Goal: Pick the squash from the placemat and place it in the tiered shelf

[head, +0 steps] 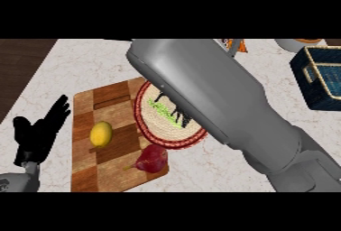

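A round woven placemat (154,118) with a red rim lies at the centre, partly on a wooden cutting board (113,97). On the mat a thin green strip of printed grass (162,108) shows. My right forearm (220,99) crosses the view from the lower right and covers the upper right of the mat. Only the legs of a black animal pictured on the mat (184,119) stick out beneath it, right at the grass. The dark blue tiered shelf (318,76) with a pale rim stands at the right edge. At the lower left my left hand (39,133) rests open, fingers up.
On the cutting board lie a yellow lemon (100,134) and a dark red pear-shaped fruit (152,159). An orange-and-white item (233,44) peeks out at the top behind the forearm. The counter's left edge meets dark wood (20,63).
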`<state>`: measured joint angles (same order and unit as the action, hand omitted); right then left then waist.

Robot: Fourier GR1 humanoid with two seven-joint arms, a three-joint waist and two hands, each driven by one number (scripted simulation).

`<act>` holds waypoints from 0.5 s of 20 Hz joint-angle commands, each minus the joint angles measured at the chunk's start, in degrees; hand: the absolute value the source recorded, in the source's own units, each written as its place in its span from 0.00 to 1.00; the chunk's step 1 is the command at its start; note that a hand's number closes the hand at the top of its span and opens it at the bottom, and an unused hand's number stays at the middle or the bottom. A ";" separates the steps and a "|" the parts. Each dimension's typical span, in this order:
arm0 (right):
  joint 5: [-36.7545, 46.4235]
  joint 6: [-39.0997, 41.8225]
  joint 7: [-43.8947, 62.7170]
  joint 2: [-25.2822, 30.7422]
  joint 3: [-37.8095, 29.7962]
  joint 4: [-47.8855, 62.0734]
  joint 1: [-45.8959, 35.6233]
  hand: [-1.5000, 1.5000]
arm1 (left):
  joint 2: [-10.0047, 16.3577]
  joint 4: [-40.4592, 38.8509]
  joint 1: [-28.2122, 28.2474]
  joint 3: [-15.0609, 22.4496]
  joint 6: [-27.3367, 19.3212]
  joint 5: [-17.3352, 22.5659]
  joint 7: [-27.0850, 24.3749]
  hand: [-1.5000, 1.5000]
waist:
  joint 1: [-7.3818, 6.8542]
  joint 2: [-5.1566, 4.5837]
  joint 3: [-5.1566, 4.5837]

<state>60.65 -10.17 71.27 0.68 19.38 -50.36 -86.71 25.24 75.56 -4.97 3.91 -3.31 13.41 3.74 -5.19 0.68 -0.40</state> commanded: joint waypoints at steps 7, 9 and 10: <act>1.66 6.50 13.95 -0.64 -3.74 13.10 -12.04 1.00 | -0.21 1.24 1.54 -0.44 -0.22 -0.04 -0.31 0.50 | 0.31 -0.38 0.05; 2.08 3.00 13.95 -0.64 -5.99 15.76 -13.23 1.00 | 0.58 1.23 -0.12 -1.20 1.31 1.30 0.84 0.50 | 0.29 -0.91 0.05; 2.84 4.34 13.95 -0.64 -5.89 16.54 -13.54 1.00 | -0.70 1.67 0.41 -0.40 -1.14 -0.31 0.62 0.50 | 0.98 -0.55 0.10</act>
<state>62.57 -6.79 71.32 0.72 14.64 -37.80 -96.92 25.09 76.37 -4.65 3.34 -3.46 13.52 3.84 -4.52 0.21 -0.36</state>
